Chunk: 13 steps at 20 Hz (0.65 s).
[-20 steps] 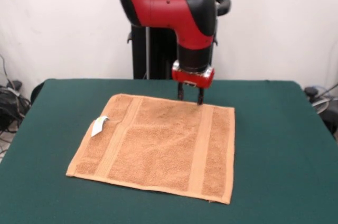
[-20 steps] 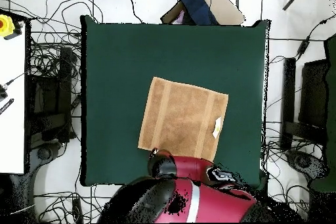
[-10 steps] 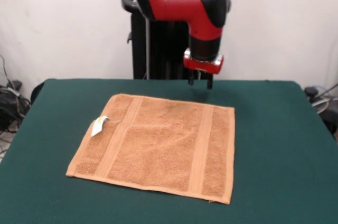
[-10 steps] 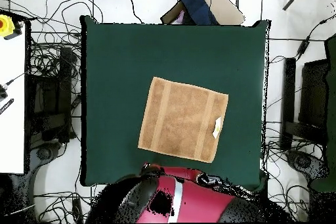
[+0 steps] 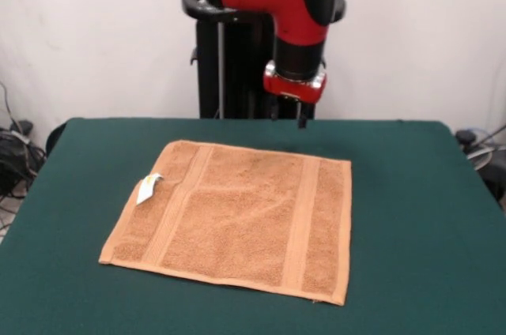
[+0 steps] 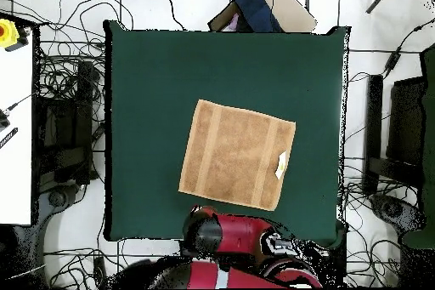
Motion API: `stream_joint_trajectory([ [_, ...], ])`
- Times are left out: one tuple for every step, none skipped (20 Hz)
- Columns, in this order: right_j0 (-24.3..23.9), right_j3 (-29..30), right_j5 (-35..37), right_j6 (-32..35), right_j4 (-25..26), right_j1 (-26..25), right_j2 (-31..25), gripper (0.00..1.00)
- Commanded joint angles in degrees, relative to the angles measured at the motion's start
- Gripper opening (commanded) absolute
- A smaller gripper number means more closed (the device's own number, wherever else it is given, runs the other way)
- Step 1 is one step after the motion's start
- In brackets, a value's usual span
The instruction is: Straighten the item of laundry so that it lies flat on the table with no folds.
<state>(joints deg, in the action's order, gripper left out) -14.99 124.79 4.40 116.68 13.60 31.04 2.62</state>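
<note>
1. Since half a second ago the arm has shifted slightly toward the picture's left in the front view, and the gripper [image 5: 300, 116] hangs above the table's far edge, clear of the cloth.
2. Cables and dark gear [image 5: 14, 155] lie on the floor off the table's left edge in the front view; none of them reaches the green top.
3. On the table [image 5: 419, 216] the item of laundry [image 5: 237, 216] lies spread near the middle, a little nearer the far edge than the near one, turned slightly askew to the table's edges.
4. Its white tag [image 5: 148, 187] sticks out at the left edge of the cloth, folded onto the surface.
5. Two woven bands run across it, one near the left edge and one near the right; the surface looks flat apart from faint ripples at the centre.
6. The jaws are apart: two dark tips show below the red wrist.
7. From overhead, the arm's red body [image 6: 242, 237] covers the table's bottom edge just below the cloth without touching it.
8. More cables [image 5: 482, 145] sit off the right corner.
</note>
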Motion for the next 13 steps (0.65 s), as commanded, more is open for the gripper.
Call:
stream_joint_trajectory([
  [-2.5, -8.4, 5.9, 3.9, -2.4, 6.6, -0.7, 1.00],
  [-2.6, -9.4, 8.1, 3.2, -2.6, 7.2, -0.7, 1.00],
  [-2.5, -10.5, 9.5, 2.5, -2.6, 7.8, -0.6, 1.00],
  [-2.2, -11.4, 9.8, 2.1, -2.1, 8.1, -0.1, 1.00],
  [-2.6, -11.8, 9.3, 1.9, -1.7, 8.3, -0.5, 1.00],
  [-2.6, -12.4, 8.7, 1.5, -1.0, 8.4, -0.4, 1.00],
  [-3.2, -12.7, 8.5, 0.8, -0.3, 8.8, -1.1, 1.00],
  [-3.3, -13.5, 9.1, 0.0, 0.4, 9.0, -1.3, 1.00],
  [-3.5, -14.4, 9.8, -0.8, 0.9, 9.3, -1.5, 1.00],
  [-3.4, -15.2, 10.3, -1.3, 1.4, 9.3, -1.3, 1.00],
  [-4.1, -16.2, 11.8, -2.3, 1.7, 9.3, -1.9, 1.00],
  [-4.0, -17.0, 13.0, -2.8, 2.0, 9.3, -1.7, 1.00],
  [-4.7, -18.0, 13.9, -3.9, 2.5, 9.2, -2.2, 1.00],
])
